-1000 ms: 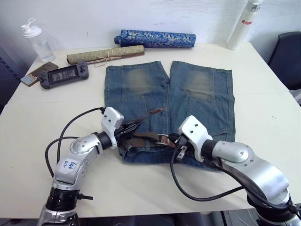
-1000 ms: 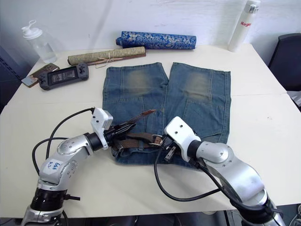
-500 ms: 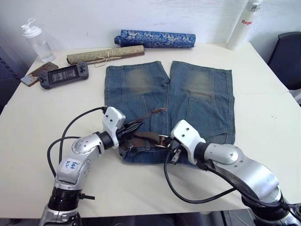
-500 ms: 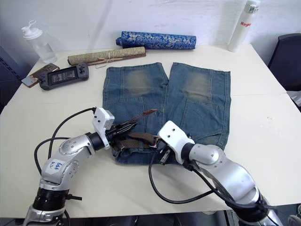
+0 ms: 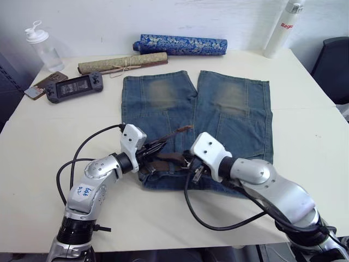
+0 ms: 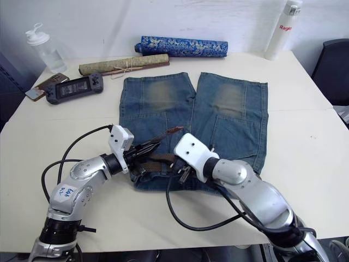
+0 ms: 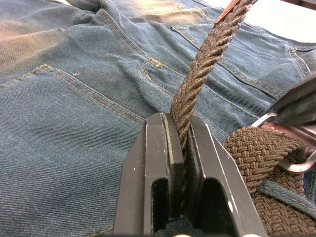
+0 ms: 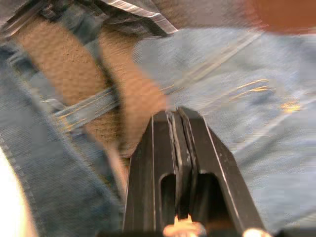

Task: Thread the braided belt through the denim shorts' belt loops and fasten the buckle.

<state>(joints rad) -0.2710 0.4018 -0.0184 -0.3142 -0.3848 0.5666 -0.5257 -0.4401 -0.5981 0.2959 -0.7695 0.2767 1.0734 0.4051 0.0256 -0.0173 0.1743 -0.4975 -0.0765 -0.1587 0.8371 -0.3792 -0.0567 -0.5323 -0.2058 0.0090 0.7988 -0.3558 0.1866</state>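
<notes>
The denim shorts [image 5: 229, 103] lie flat on the white table, waistband toward me. The braided belt [image 5: 166, 160] is bunched on the waistband at my left. Its free end rises to a tan tip [image 5: 182, 129]. My left gripper [image 7: 178, 118] is shut on that rising strand [image 7: 207, 64]. A belt loop [image 7: 286, 192] crosses the woven coil [image 7: 256, 153] beside the silver buckle [image 7: 291, 165]. My right gripper [image 8: 174, 114] is shut, with nothing seen between its fingers. It hovers close over the belt and waistband, just right of the left gripper [image 5: 152, 147].
At the table's far edge lie a blue patterned roll [image 5: 182, 45] and a tan tied scroll [image 5: 122, 63]. A handheld console [image 5: 73, 87] and a clear bottle [image 5: 42, 48] sit far left. A white bottle [image 5: 281, 27] stands far right, near a dark chair [image 5: 332, 65].
My right gripper has slid left along the waistband, closer to the left gripper and the bunched belt. The left gripper keeps its hold on the belt strand in about the same place.
</notes>
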